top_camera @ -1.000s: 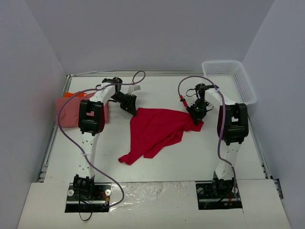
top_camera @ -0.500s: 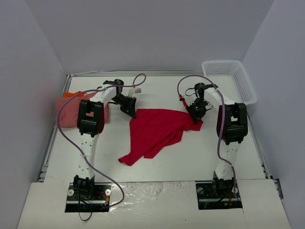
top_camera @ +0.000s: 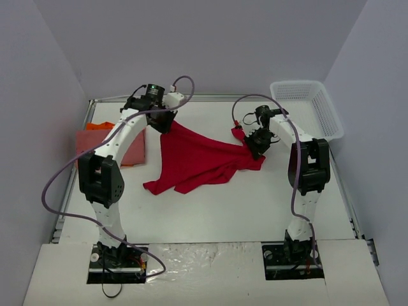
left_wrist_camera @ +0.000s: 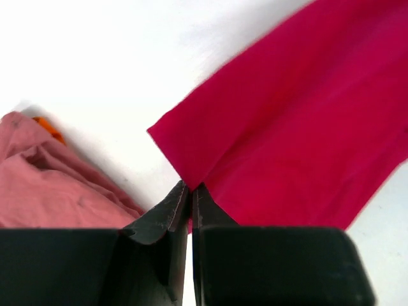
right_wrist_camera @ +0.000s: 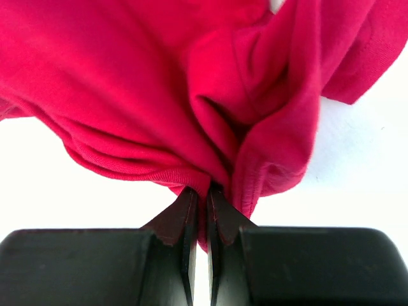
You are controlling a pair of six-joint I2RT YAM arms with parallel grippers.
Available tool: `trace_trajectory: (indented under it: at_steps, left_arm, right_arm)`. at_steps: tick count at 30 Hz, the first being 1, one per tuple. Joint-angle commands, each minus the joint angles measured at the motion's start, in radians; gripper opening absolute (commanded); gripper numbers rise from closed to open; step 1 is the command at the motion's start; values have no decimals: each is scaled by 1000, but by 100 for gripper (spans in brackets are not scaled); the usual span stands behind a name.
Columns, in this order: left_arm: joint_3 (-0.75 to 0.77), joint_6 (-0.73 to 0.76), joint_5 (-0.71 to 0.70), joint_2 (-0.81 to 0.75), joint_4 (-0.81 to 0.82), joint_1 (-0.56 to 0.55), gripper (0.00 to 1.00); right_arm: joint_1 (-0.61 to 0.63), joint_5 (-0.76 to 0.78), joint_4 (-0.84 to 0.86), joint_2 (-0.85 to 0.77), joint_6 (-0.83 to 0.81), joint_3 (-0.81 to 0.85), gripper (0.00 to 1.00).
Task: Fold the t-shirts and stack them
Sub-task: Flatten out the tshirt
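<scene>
table (top_camera: 210,217): it is filling the middle of the overhead frame, white, with all the cloth lying on it.
red t-shirt (top_camera: 201,156): it is lying at frame centre, strung between two pinched spots along its upper edge. The rest is trailing in rumples toward the lower left. My guess is the arms are drawing it taut so it spreads flat for folding.
basket (top_camera: 331,121): it is sitting in the upper right corner, well apart from the cloth. I am not making out anything inside it.
salmon pink t-shirt (top_camera: 87,143): it is resting at the left edge as a flat pad, probably the base of the stack. The left arm (top_camera: 99,182) is crossing over part of it.
left gripper (top_camera: 164,122): it is clenching the red t-shirt's upper left corner, the cloth edge running straight into closed fingers.
right gripper (top_camera: 255,141): it is clamping a bunched fold at the upper right end of the same shirt.
orange t-shirt (top_camera: 97,126): only a sliver is peeking out behind the pink one; the rest is hidden.
hard to make out: whether each pinch is gripping sleeve, shoulder or hem.
</scene>
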Motion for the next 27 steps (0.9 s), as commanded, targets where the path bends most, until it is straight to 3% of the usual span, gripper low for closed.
trace_trajectory:
  at_steps: [1,7,9,11,21,27]
  left_arm:
    - [-77,40,-183,-44,-46,-140,2]
    - [-284,56,-231,-28,-31,-265,3]
    - [-330,59,-226,-13,-29,-306,14]
    - [-350,60,-243,-11,-12,-331,33]
    - [-229,50,-188,-30,-51,-268,33]
    - [-142,71,-40,-47,-109,-216,38]
  right_arm:
    - [11,-16,-45,-70,0,-14,0]
    - [11,-13,-46,-87,-10,-44,0]
    - [11,-3,-46,-87,-12,-49,0]
    - [11,-2,-46,-89,-12,-50,0]
    - [10,-7,-45,-73,-18,-61,0]
    - [10,1,-43,-56,-18,-61,0]
